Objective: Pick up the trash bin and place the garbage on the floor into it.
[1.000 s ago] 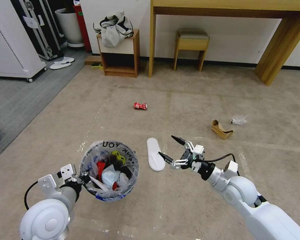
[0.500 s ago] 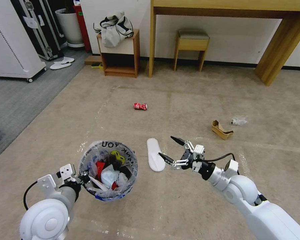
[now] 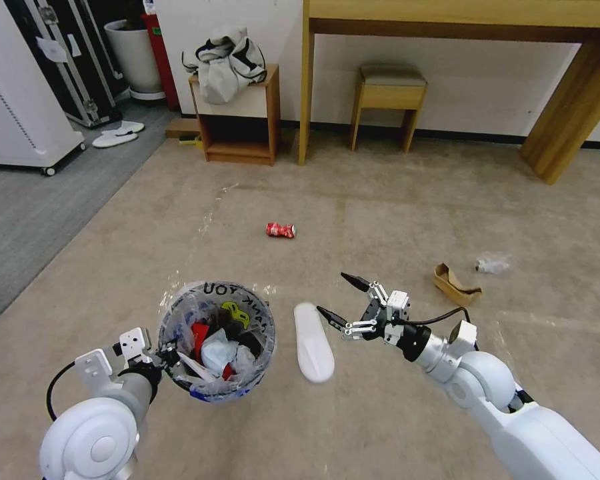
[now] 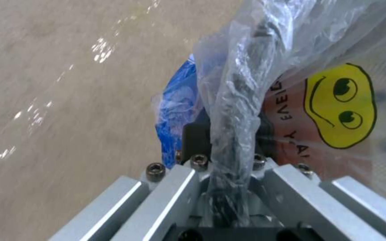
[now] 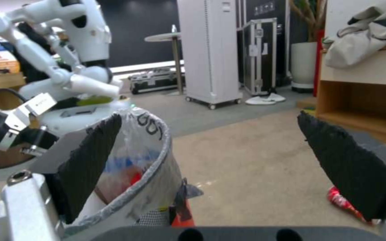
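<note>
My left gripper (image 3: 165, 355) is shut on the near rim of the trash bin (image 3: 271, 333), a small grey bin lined with a lettered clear bag and holding litter. The left wrist view shows that gripper (image 4: 229, 157) pinching the bunched bag (image 4: 242, 83) against the bin wall (image 4: 291, 110). My right gripper (image 3: 333, 292) hangs open just right of the bin, above the far end of the white slipper (image 3: 313, 343) on the floor (image 3: 380, 213). Its pads (image 5: 90, 157) stand wide apart. Farther off lie a red can (image 3: 280, 230), a cardboard scrap (image 3: 455, 281) and a plastic wad (image 3: 492, 265).
A wooden shelf (image 3: 237, 113) with a bag on top, a stool (image 3: 387, 93) and a desk leg (image 3: 570, 113) line the far wall. Grey flooring (image 3: 20, 213), a white cabinet (image 3: 13, 87) and a pair of slippers (image 3: 117, 133) lie left. Another robot (image 5: 68, 50) stands beyond the bin.
The whole picture has shifted: floor litter and furniture sit lower and nearer, so the camera has moved forward. Both arms and the held bin keep their places in the view.
</note>
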### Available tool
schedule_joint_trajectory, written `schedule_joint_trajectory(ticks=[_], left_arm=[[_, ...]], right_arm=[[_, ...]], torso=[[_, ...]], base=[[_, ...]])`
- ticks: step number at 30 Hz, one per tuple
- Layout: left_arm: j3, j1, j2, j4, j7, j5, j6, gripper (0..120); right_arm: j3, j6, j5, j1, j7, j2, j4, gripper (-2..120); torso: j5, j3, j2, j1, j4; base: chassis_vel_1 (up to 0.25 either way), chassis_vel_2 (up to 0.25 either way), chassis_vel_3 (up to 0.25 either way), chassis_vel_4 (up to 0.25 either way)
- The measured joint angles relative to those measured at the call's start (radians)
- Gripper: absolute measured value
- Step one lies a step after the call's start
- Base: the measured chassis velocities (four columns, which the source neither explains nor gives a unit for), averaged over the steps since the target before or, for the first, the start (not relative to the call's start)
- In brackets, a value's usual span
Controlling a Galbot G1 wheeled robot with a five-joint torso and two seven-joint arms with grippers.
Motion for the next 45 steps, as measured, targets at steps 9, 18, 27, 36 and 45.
schedule_joint_trajectory(ticks=[9, 18, 27, 36, 45], left_arm=[[0.0, -0.008, 0.001, 0.004, 0.001, 0.001, -0.001, 0], [-0.011, -0.027, 0.01, 0.029, 0.001, 0.0, -0.001, 0], [-0.008, -0.09, 0.035, 0.124, 0.025, 0.001, 0.003, 0], [0.012, -0.121, 0.058, 0.202, 0.077, 0.011, 0.003, 0], [0.023, -0.161, 0.053, 0.258, 0.132, 0.055, -0.022, 0]], right_arm=[[0.003, 0.005, -0.002, -0.002, 0.007, -0.001, -0.007, 100], [-0.013, 0.0, 0.003, 0.025, 0.026, -0.004, -0.03, 100], [-0.043, -0.058, 0.067, 0.079, 0.077, -0.029, -0.092, 100], [-0.074, -0.136, 0.118, 0.118, 0.141, -0.056, -0.163, 100], [-0.138, -0.23, 0.178, 0.159, 0.196, -0.058, -0.24, 100]], torso=[[0.0003, 0.0, 0.0, 0.0, 0.0001], [0.0004, 0.0, 0.0, 0.0, 0.0003], [0.0003, 0.0, 0.0, 0.0, 0.0003], [0.0003, 0.0, 0.0, 0.0, -0.0001], [0.0004, 0.0, 0.0, 0.0, 0.0002]], base=[[-0.123, 0.109, 0.12, -0.119], [0.023, -0.03, -0.029, 0.02], [0.0, 0.0, 0.0, 0.0], [0.0, 0.0, 0.0, 0.0], [0.0, 0.0, 0.0, 0.0]])
